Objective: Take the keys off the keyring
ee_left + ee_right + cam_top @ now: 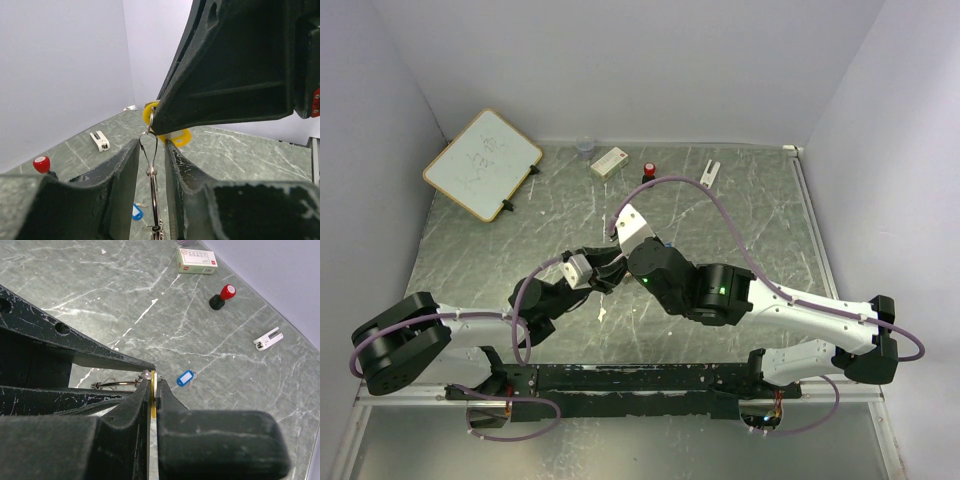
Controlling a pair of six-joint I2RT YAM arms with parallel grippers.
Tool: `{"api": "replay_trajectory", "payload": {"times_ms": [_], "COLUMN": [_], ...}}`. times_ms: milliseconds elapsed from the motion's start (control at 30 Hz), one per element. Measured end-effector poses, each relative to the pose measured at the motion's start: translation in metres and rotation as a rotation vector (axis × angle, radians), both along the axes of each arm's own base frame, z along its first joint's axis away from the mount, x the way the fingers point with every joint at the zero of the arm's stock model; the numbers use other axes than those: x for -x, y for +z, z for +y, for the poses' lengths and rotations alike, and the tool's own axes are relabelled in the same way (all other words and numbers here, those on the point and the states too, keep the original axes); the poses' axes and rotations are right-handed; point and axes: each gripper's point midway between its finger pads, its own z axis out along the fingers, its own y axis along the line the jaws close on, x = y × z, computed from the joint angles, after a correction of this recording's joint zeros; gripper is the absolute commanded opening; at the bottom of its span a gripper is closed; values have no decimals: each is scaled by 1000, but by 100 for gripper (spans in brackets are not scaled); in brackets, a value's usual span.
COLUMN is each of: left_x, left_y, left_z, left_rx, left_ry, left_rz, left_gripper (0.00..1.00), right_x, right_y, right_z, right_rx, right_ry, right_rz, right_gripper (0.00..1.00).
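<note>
the two arms meet above the middle of the table (pixel 100 290); the right gripper (pixel 154 385) is closed tight on the flat head of the yellow key (pixel 182 137), which shows as a thin yellow strip between its fingers in the right wrist view; this key hangs on the keyring (pixel 117 384), up in the air; the left gripper (pixel 151 145) has its fingers part open with the thin ring running between them, but it does not grip the ring yet; the ring stretches between the two grippers; the blue key (pixel 185 378) lies flat on the table, just past the grippers and apart from the ring; i cannot tell if other keys hang on the ring; farther back stand a red-capped bottle (pixel 222 295) and a white box (pixel 196 261), well apart from the keys; a whiteboard (pixel 482 163) leans at the far left corner.
</note>
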Motion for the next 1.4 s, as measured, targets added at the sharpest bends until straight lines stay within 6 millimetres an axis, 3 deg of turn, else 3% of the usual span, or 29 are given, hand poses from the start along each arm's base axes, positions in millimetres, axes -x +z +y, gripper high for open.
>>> {"api": "replay_trajectory", "payload": {"times_ms": [433,1200,1400], "left_x": [-1,-3,-4], "left_y": [-4,-8,-8], "left_z": [-2,1,1], "left_rx": [-1,-3,-2], "left_ry": [-1,15,16], "left_rz": [12,26,26], "left_gripper": [42,40,34], "right_x": [0,0,-1], "right_y": [-1,-1,-1], "right_z": [0,0,0], "right_rx": [5,7,6], "right_ry": [1,2,2], "right_rz": [-3,-5,-5], "right_gripper": [0,0,0]}}
